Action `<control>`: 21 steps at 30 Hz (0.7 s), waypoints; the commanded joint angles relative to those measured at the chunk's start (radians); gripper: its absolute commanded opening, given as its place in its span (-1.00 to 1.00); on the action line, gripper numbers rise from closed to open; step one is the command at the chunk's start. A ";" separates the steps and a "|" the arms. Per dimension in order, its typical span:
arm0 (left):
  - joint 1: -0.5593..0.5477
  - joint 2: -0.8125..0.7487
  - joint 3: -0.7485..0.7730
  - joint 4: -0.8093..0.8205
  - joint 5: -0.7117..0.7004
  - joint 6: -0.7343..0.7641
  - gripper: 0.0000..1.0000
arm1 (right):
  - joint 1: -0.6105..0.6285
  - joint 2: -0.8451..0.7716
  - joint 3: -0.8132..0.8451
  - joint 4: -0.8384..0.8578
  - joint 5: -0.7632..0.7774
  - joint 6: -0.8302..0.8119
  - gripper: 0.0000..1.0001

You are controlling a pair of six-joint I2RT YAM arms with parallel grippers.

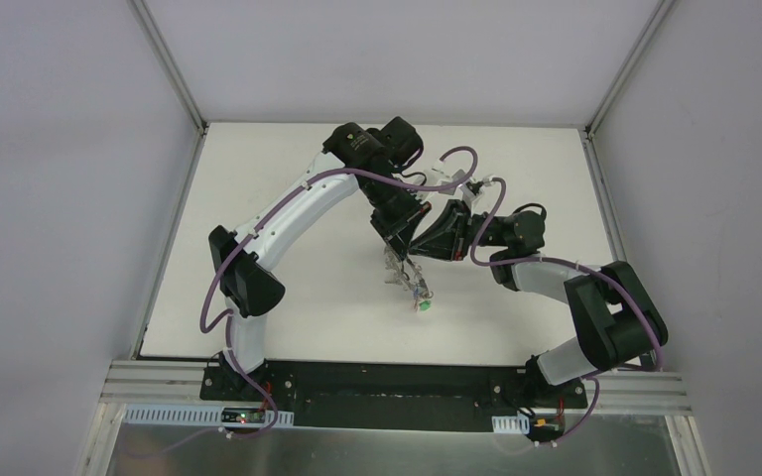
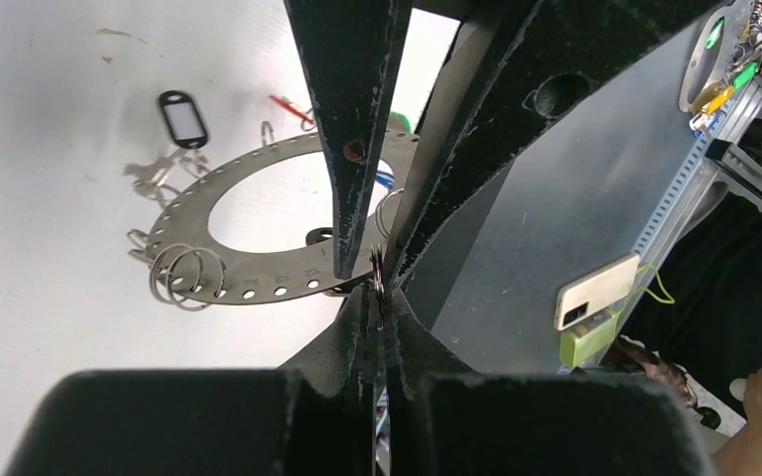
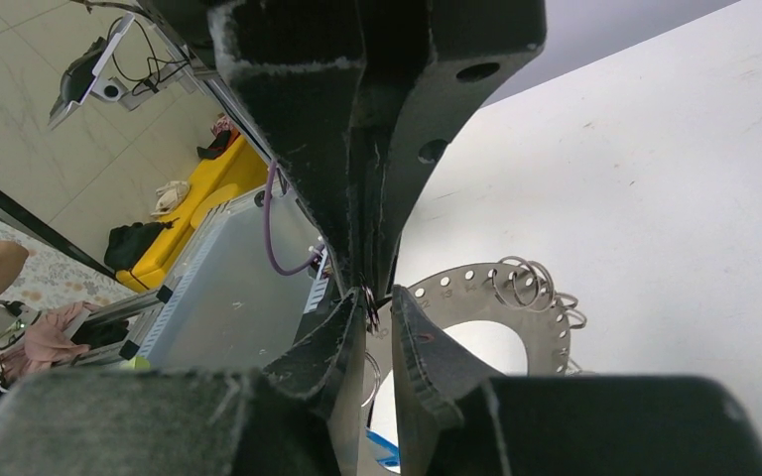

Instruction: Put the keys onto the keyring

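At the centre of the left wrist frame, the left claw (image 2: pixel 377 297) presses its black, rough-edged fingers together on a small thin wire ring (image 2: pixel 378 280). The ring stands on edge, its line running up and down the frame. The right claw (image 3: pixel 380 303) meets it tip to tip, fingers a narrow gap apart; I cannot tell whether they nip the ring. Just left, the keyring (image 2: pixel 181 223), a flat grey metal hoop punched with holes, hangs tilted in the air above the white table (image 2: pixel 40 297), with split rings (image 2: pixel 187 276) threaded at its edge. Toward the upper left are silver keys (image 2: pixel 159 171) and a black plastic tag (image 2: pixel 184 117).
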 commanded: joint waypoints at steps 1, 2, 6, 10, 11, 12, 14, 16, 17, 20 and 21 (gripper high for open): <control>-0.016 -0.006 0.018 0.048 0.019 -0.004 -1.00 | 0.032 0.002 0.014 0.081 -0.007 0.013 -0.67; -0.016 -0.008 0.015 0.054 0.018 -0.007 -1.00 | 0.034 0.004 0.013 0.081 -0.005 0.015 -0.71; -0.015 -0.010 0.011 0.060 0.019 -0.009 -1.00 | 0.034 0.008 0.019 0.089 -0.008 0.022 -0.96; -0.008 -0.016 0.002 0.064 0.024 -0.011 -1.00 | 0.029 0.003 0.023 0.089 -0.013 0.023 -1.00; -0.005 -0.019 0.001 0.065 0.029 -0.010 -1.00 | 0.021 0.000 0.025 0.089 -0.009 0.029 -1.00; -0.001 -0.023 -0.001 0.069 0.035 -0.007 -1.00 | 0.011 -0.004 0.026 0.092 0.000 0.037 -1.00; 0.010 -0.037 -0.012 0.082 0.046 0.004 -1.00 | -0.016 -0.010 0.029 0.121 0.020 0.073 -1.00; 0.027 -0.073 -0.059 0.138 0.054 0.004 -0.96 | -0.047 -0.017 0.032 0.159 0.041 0.118 -1.00; 0.032 -0.097 -0.090 0.176 0.058 0.000 -0.89 | -0.056 -0.023 0.033 0.171 0.053 0.136 -1.00; 0.045 -0.150 -0.151 0.265 0.063 0.007 -0.64 | -0.082 -0.046 0.030 0.181 0.089 0.163 -1.00; 0.045 -0.160 -0.159 0.285 0.062 0.012 -0.56 | -0.087 -0.054 0.028 0.181 0.096 0.168 -1.00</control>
